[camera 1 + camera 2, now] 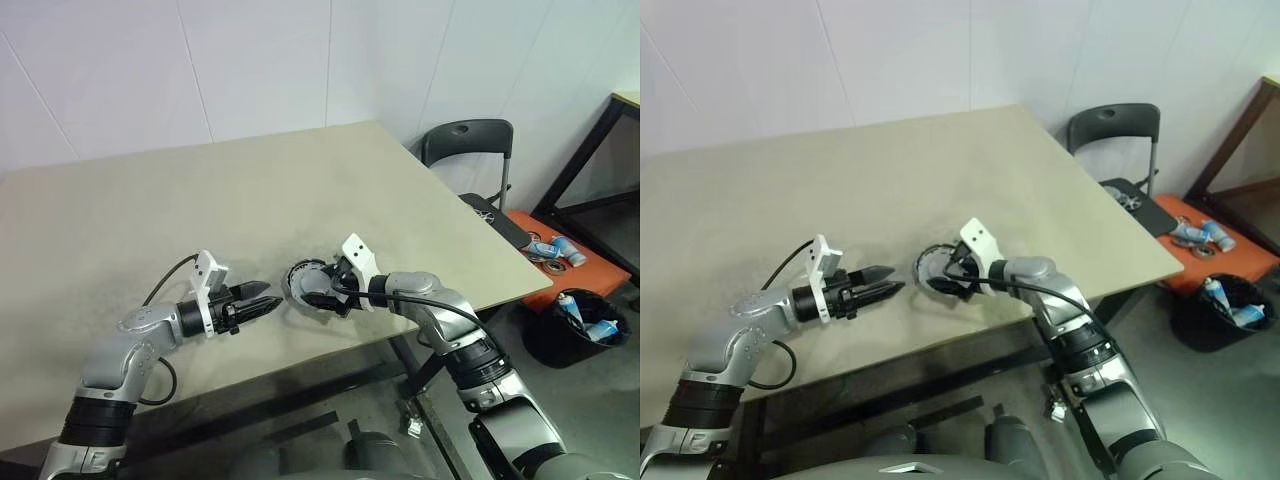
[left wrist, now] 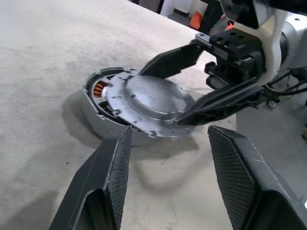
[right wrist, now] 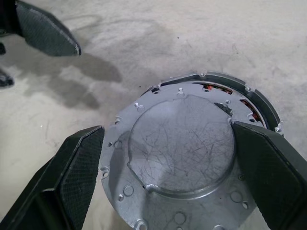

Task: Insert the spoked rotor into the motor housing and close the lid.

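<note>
The lid [image 3: 182, 153], a dull grey disc with small holes, lies tilted and off-centre on the motor housing [image 2: 96, 91], whose coppery windings [image 3: 249, 103] peek out at one side. My right gripper [image 1: 318, 292] is open, one finger on each side of the lid's edge. My left gripper [image 1: 268, 300] hovers a short way to the left of the housing, pointing at it, open with nothing between its fingers [image 2: 115, 167]. The spoked rotor is hidden.
The housing sits near the front edge of the beige table [image 1: 150, 200], whose right corner [image 1: 540, 285] is close by. Beyond it stand a dark chair [image 1: 470, 140], an orange surface with small items [image 1: 570, 260] and a black bin [image 1: 580, 330].
</note>
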